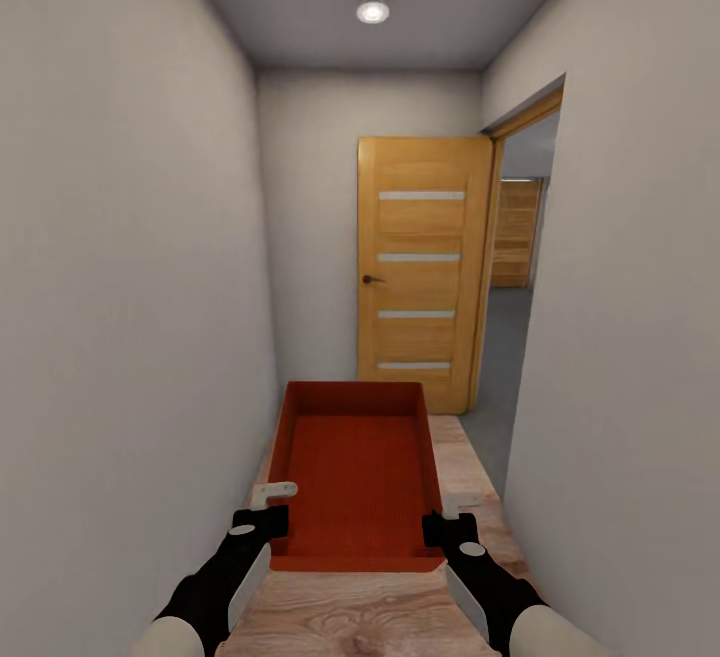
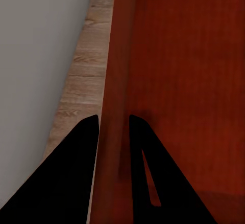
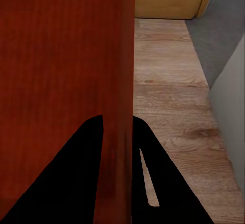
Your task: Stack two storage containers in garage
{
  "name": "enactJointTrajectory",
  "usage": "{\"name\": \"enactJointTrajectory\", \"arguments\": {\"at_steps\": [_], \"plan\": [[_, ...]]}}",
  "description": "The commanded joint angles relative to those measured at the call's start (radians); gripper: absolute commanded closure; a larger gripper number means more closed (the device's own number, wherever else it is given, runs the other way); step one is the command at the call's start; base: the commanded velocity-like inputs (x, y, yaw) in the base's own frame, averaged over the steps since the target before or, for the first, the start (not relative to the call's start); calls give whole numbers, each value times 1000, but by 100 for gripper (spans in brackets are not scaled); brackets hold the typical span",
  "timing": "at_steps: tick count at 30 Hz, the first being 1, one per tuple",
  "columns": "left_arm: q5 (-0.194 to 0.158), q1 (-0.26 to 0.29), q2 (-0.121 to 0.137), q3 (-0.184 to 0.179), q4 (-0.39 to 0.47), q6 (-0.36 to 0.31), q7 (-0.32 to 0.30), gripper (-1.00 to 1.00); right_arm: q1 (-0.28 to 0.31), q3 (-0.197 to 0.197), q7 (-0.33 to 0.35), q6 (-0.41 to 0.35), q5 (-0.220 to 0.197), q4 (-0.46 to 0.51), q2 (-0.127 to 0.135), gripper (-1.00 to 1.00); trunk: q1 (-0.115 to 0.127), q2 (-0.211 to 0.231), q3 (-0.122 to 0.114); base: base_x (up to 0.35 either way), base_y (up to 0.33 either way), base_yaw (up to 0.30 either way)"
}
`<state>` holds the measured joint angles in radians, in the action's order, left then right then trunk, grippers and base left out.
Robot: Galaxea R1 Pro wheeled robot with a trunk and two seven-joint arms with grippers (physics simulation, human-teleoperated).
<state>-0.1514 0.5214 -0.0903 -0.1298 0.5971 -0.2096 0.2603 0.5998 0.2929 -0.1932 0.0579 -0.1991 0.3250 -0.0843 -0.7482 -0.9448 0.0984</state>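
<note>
Where I am: a narrow corridor with pale walls and a wood-plank floor (image 1: 370, 617); a tan door with glass slats (image 1: 420, 272) stands ahead, and an open doorway on the right shows dark grey floor (image 1: 500, 357) that I take for the garage.

Storage container: I carry one red-orange open-top bin (image 1: 355, 477) in front of me, held level above the planks, its long axis pointing down the corridor. It looks empty.

Left gripper (image 2: 113, 124): its fingers straddle the bin's left wall near the corner closest to me, one finger (image 2: 81, 152) outside and the other inside, pinched onto the wall.

Right gripper (image 3: 117, 124): the same on the right wall, fingers closed on the plastic, one either side.

How it handles: I judge it light and fairly stiff, but the walls are plain and smooth, so a pinch on a thin rim could slip or let the bin sag at its far end. Both holds sit at the near end, so the far end hangs unsupported.

Next move calls for: a gentle turn through the right-hand doorway, keeping both arms matched so the bin does not twist.
</note>
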Motion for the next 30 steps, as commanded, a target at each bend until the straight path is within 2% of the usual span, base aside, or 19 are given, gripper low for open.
{"name": "enactJointTrajectory", "arguments": {"at_steps": [1, 30], "plan": [[1, 0, 67, 67, 1, -8, 34, 100, 2, -8, -2, 2, -3, 14, 0, 100, -1, -1, 2, 323, 0, 0], [1, 0, 70, 67, 1, -8, 34, 100, 2, -8, -2, 2, -3, 14, 0, 100, -1, -1, 2, 323, 0, 0]]}}
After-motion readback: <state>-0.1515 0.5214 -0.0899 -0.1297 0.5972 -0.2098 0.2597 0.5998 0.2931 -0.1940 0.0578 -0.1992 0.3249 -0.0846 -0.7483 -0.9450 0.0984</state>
